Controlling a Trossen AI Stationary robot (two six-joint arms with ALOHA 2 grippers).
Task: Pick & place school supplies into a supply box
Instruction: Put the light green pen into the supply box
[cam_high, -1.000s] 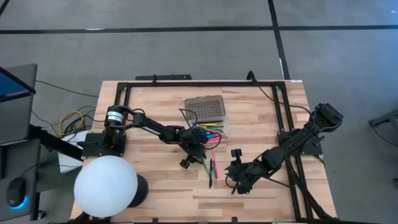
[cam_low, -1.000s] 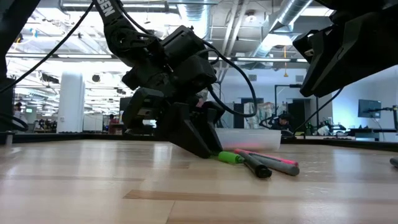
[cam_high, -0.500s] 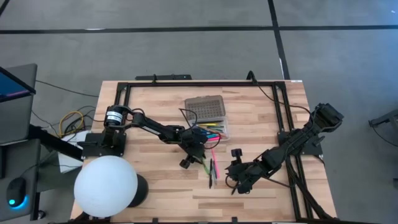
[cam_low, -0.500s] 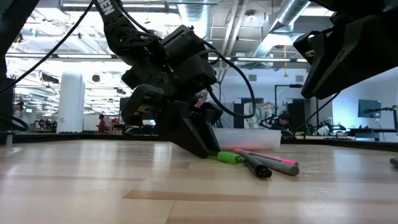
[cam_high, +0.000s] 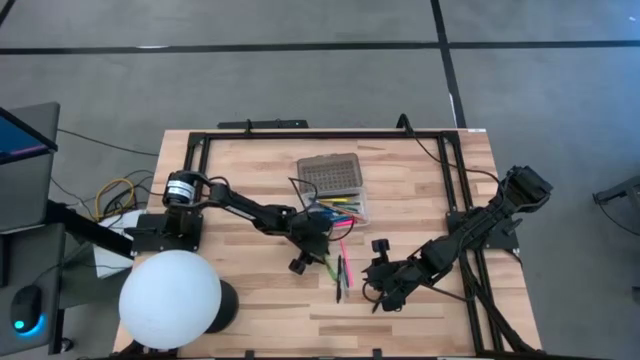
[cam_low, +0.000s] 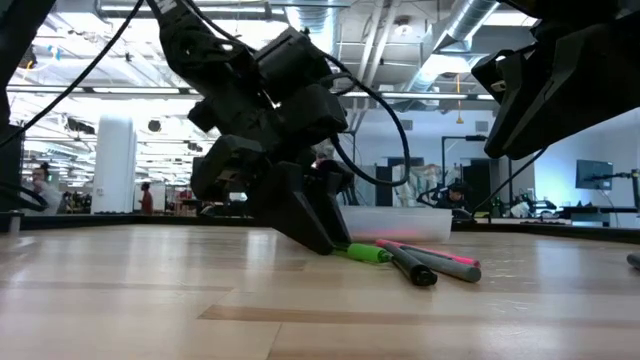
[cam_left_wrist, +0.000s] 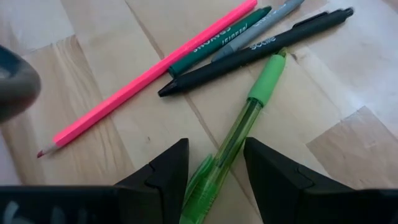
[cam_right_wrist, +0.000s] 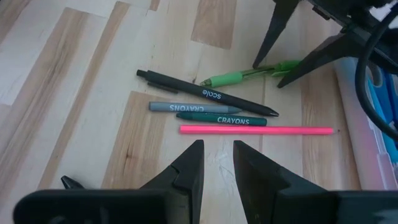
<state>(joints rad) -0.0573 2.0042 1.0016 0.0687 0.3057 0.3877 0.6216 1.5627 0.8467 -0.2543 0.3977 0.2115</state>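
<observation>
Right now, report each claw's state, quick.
Left claw: open, fingers astride the green pen on the table, not yet closed on it.
Right claw: open, empty, above the table near the loose pens.

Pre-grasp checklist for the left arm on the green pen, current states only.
1. Left gripper fingers open: ok.
2. Green pen lies between the left fingers: ok.
3. Green pen separate from the black pen: cannot tell, its tip ends right at the black pen.
4. Pink pencil outside the fingers' path: ok.
5. Supply box open with pens already inside: ok.
6. Right gripper back from the pile, holding nothing: ok.
</observation>
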